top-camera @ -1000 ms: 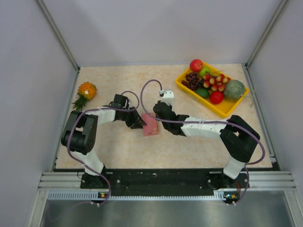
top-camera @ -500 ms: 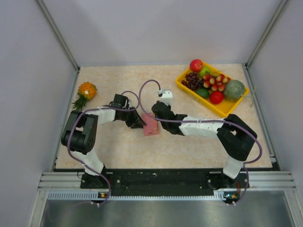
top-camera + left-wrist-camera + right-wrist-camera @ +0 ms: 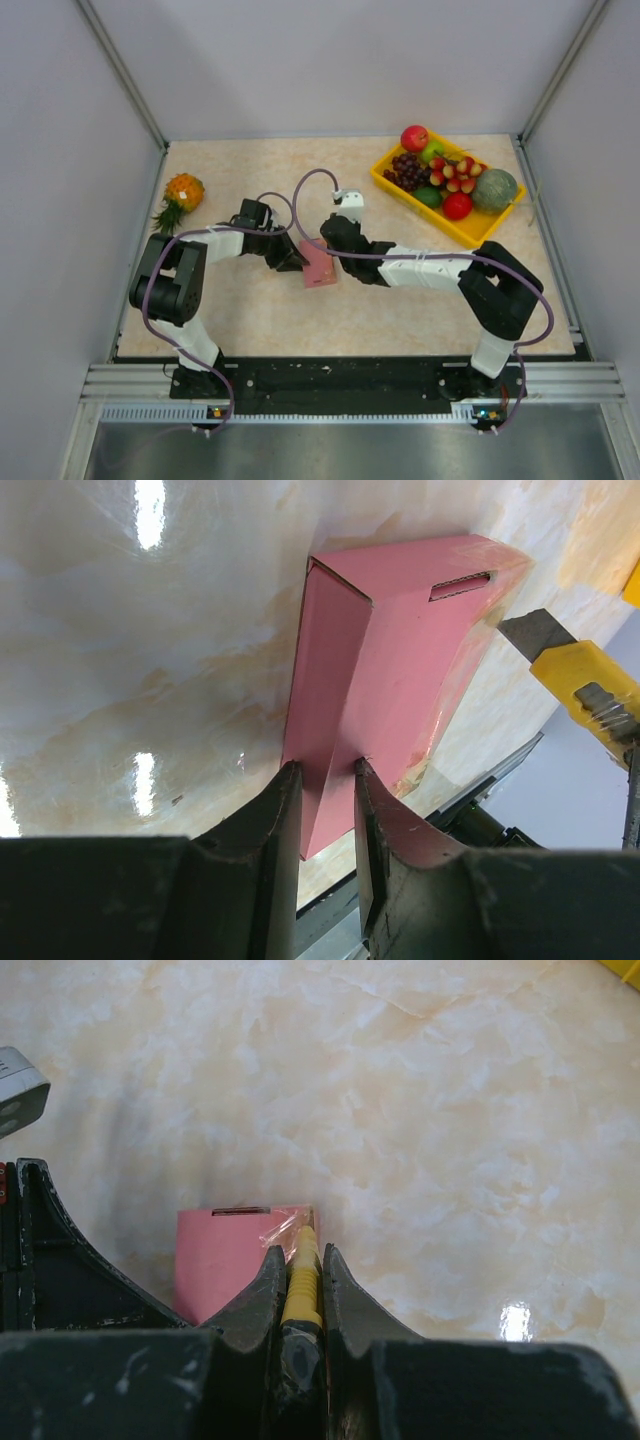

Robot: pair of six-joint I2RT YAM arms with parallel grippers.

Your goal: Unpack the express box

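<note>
The express box [image 3: 320, 268] is a small flat pink carton lying mid-table between the two arms. In the left wrist view the express box [image 3: 390, 670] has its near end pinched between my left gripper's [image 3: 322, 775] fingers, which press on both of its sides. My right gripper [image 3: 299, 1252] is shut on a yellow utility knife [image 3: 302, 1280], whose tip rests at the right top corner of the express box [image 3: 225, 1250], beside a strip of clear tape [image 3: 280, 1228]. That knife [image 3: 585, 685], blade out, also shows in the left wrist view just right of the box.
A yellow tray [image 3: 400, 190] of fruit stands at the back right. A small pineapple [image 3: 180, 195] lies at the back left. Grey walls enclose the table on three sides. The arms' cables loop above the box.
My left gripper's fingers have closed a little onto the pink box. The right arm has shifted slightly left with the knife. The box has stayed in place.
</note>
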